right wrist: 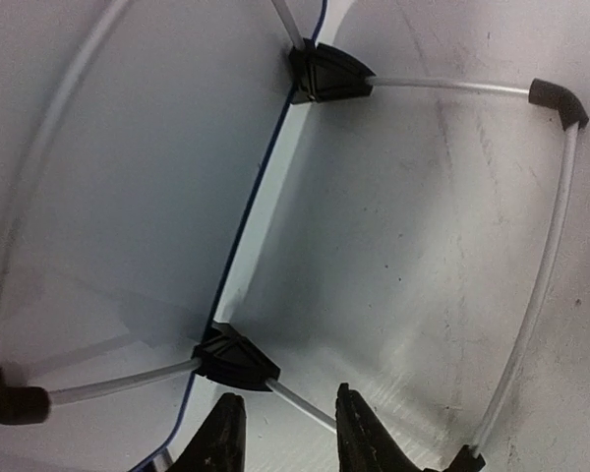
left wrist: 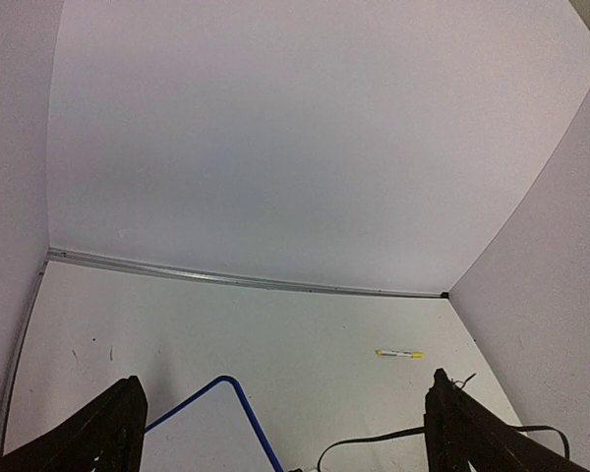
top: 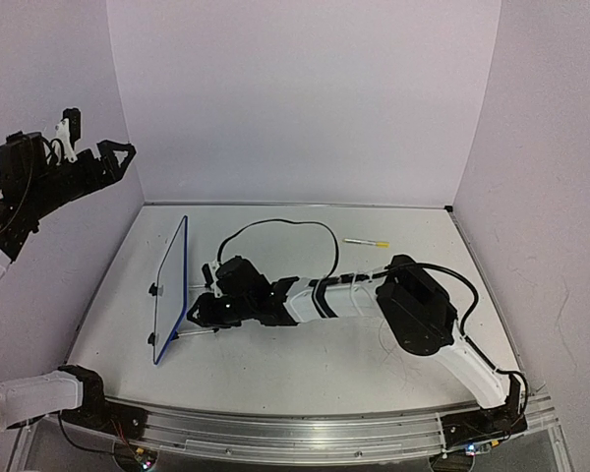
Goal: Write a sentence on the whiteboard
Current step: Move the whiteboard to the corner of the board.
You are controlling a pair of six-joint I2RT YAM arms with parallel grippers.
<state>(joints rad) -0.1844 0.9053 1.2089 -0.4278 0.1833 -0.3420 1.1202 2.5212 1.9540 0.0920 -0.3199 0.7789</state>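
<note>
Whiteboard stands on edge at the desk's left, propped on its wire stand; I want the rod gripped squarely near the clip so nothing tips. My right claw sits narrowed either side of that rod, pinching or not I can't tell; left claw hangs high, wide open, empty.

No writing can be read from where I stand. The whiteboard shows almost edge-on from above, and up close in the right wrist view its surface carries no words I can make out. The yellow marker lying on the desk is too small for any label to be read.
</note>
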